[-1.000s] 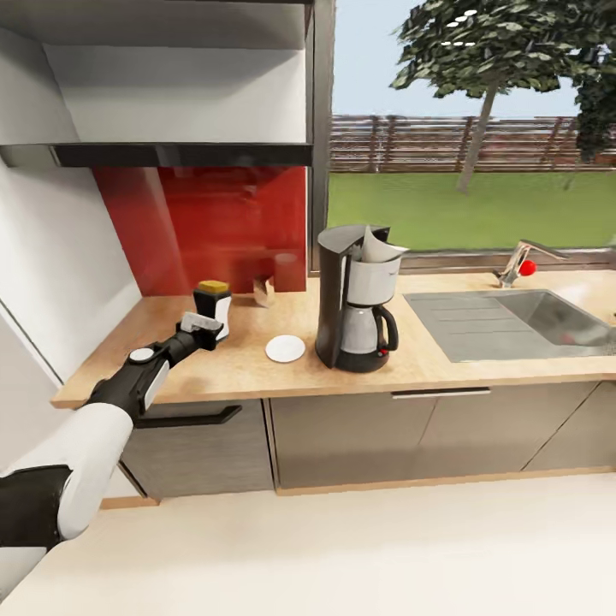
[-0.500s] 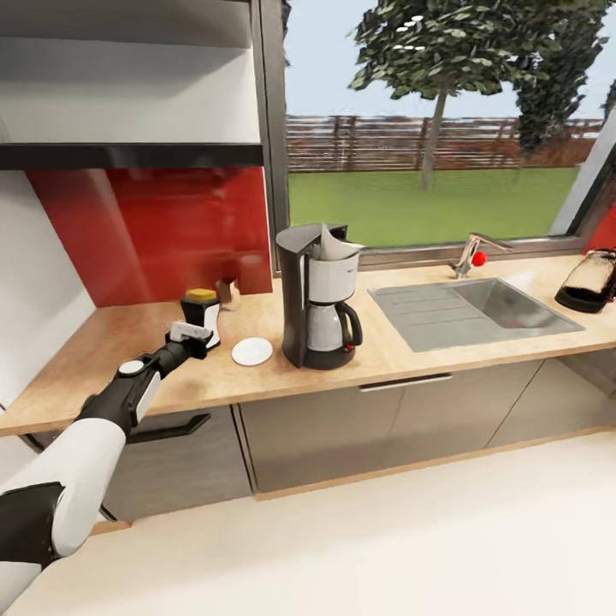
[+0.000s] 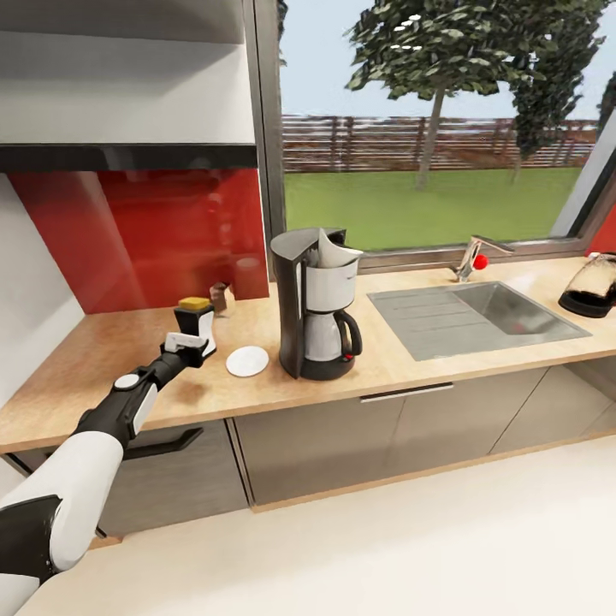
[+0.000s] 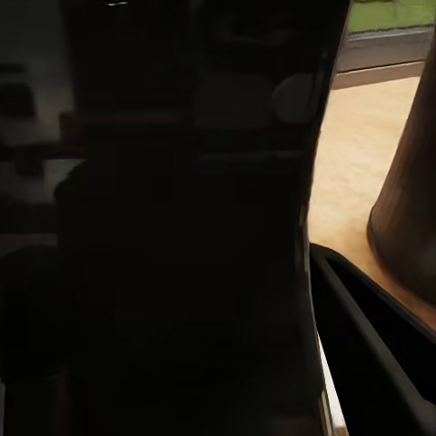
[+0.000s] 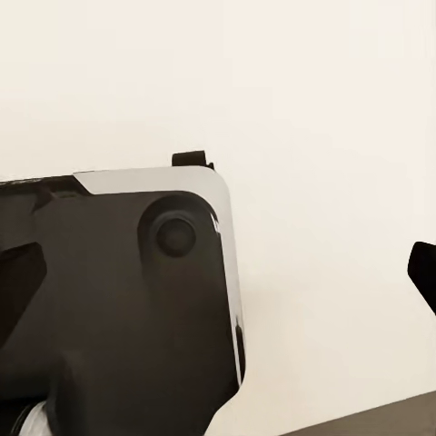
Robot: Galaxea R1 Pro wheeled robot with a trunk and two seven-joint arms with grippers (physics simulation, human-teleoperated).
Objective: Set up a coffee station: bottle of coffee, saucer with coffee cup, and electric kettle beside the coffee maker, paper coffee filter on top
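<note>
One gripper, the left gripper [image 3: 190,343], is extended over the kitchen countertop [image 3: 103,359] with its fingers set against the bottle of coffee [image 3: 197,316]; whether it is clenched on the bottle or has let go cannot be told, since the left wrist view is taken up by a dark surface pressed close to the lens. The bottle appears to stand upright on the worktop, yellow cap up, near the red backsplash [image 3: 128,239] and beneath the kitchen shelf [image 3: 128,156], which suggests a delivery from shelf to counter at or near completion. Just beside it toward the machine lies the saucer [image 3: 247,361], bare, with no cup on it. A small brownish object [image 3: 220,297] sits behind the bottle against the backsplash; it is too small to identify. The coffee maker [image 3: 312,304] stands next to the saucer, and the paper coffee filter [image 3: 336,252] rises from its top, so that item is judged done. Well apart, past the sink [image 3: 479,312] and the tap [image 3: 470,257], the electric kettle [image 3: 590,287] waits at the far end of the counter, not yet brought over. The right wrist view gives only pale floor and dark robot bodywork; the right gripper's state cannot be determined.
</note>
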